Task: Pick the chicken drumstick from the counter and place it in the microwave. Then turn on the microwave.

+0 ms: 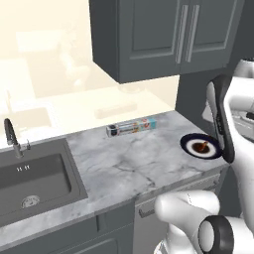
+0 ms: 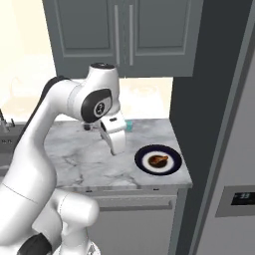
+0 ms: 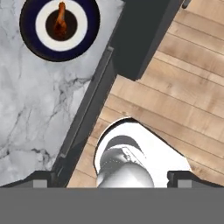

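Observation:
The chicken drumstick (image 2: 158,160), a small brown-red lump, lies in the middle of a dark round plate (image 2: 172,166) with a white centre, near the right end of the marbled counter (image 2: 79,162). The left base view has the drumstick (image 1: 201,146) on its plate (image 1: 188,147) beside the arm. My gripper (image 2: 118,149) hangs in front of the counter, to the left of the plate and apart from it. Through the hand view the drumstick (image 3: 60,24) sits at the top left, far from my open gripper (image 3: 111,181), whose fingertips (image 3: 41,181) hold nothing. The microwave is out of view.
A long foil box (image 1: 131,127) lies at the back of the counter. A dark sink (image 1: 30,178) with a faucet (image 1: 12,136) is at the left. Grey wall cabinets (image 1: 163,34) hang overhead. The tall grey fridge (image 2: 224,149) stands right of the counter, over wooden floor (image 3: 175,87).

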